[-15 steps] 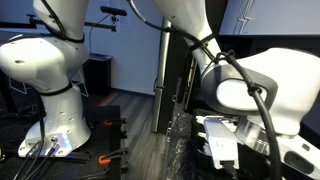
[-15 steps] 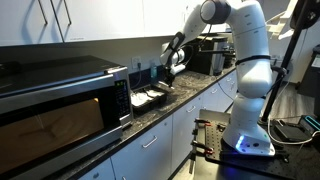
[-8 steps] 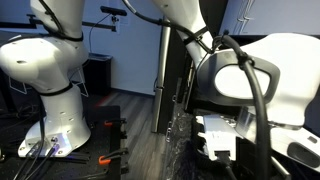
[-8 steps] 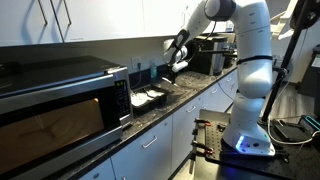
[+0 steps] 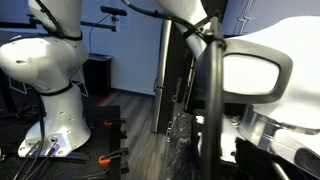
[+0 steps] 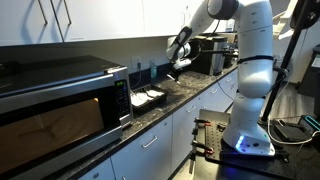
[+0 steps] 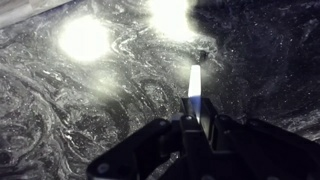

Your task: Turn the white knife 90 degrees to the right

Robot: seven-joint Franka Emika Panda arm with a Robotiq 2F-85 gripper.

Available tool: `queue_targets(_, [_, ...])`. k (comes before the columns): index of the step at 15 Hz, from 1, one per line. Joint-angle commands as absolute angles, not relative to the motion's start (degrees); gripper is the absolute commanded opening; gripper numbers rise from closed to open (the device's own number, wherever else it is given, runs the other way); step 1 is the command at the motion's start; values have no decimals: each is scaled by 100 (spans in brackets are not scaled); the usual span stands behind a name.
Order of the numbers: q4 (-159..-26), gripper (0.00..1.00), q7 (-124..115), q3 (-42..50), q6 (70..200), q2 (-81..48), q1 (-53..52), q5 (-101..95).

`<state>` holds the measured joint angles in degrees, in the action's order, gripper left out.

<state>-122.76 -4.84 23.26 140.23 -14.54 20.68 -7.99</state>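
In the wrist view my gripper is shut on the white knife. The pale blade sticks out beyond the fingertips, pointing away over the dark marbled countertop. The handle is hidden between the fingers. In an exterior view the gripper hangs above the counter, right of the microwave; the knife is too small to make out there. In an exterior view the arm's white links fill the right side and hide the gripper.
A microwave stands at the left end of the counter, with white dishes beside it. A dark appliance sits at the far end. The arm's white base stands on a black table top. Bright glare marks the counter.
The arm has risen a little above the counter with the knife still gripped. Its white links have swung closer to the camera in one exterior view.
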Motion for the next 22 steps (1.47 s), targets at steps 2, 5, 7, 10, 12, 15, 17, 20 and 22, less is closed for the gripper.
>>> queue_targets(2, [-12160, 3, -748, 2287, 13545, -1334, 2247, -26])
queue_targets(5, [-11964, 3, -986, 2274, 13484, -1490, 2358, 637])
queue_targets(7, [-11837, 3, -1182, 2275, 13478, -1603, 2401, 967])
queue_targets(10, [-11978, 14, -992, 2294, 13668, -1551, 2389, 897])
queue_targets(12, [-11904, 14, -992, 2277, 13655, -1627, 2394, 920])
queue_targets(15, [-11885, 3, -992, 2267, 13651, -1656, 2394, 922])
queue_targets(17, [-11824, 3, -1113, 2234, 13626, -1741, 2419, 1105])
queue_targets(20, [-11691, 3, -1386, 2194, 13530, -1937, 2485, 1560])
queue_targets(22, [-11579, 3, -1637, 2170, 13482, -2085, 2525, 1954])
